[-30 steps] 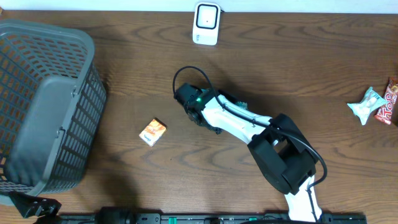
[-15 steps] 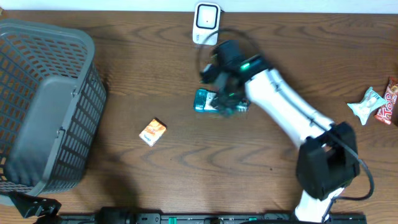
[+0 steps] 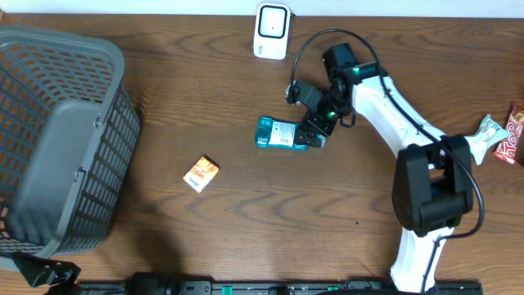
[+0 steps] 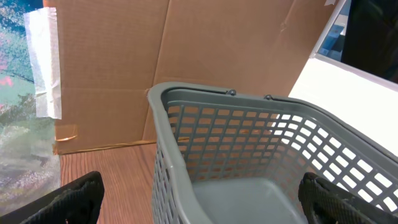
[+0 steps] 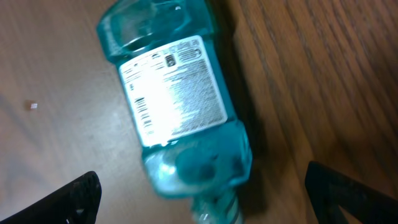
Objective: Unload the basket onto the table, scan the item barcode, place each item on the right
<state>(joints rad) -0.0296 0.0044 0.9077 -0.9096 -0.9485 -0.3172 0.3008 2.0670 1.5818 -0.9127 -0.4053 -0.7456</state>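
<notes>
**Jaws wide over the bottle, nothing held**

Your right jaws stand spread and empty just above the teal bottle [image 3: 282, 133]. It lies on its side mid-bench [image 3: 246, 221], with its label and barcode [image 5: 142, 115] facing up and its cap end nearest the jaws. Judge it as stiff, smooth plastic with liquid inside: fairly heavy, and likely to slip or roll. Take it across the broad body, not at the narrow neck, and keep clear of the barcode. The white scanner [image 3: 271, 30] sits near, at the bench's far edge. Your left jaws are open too, by the grey basket [image 4: 249, 143].
</notes>
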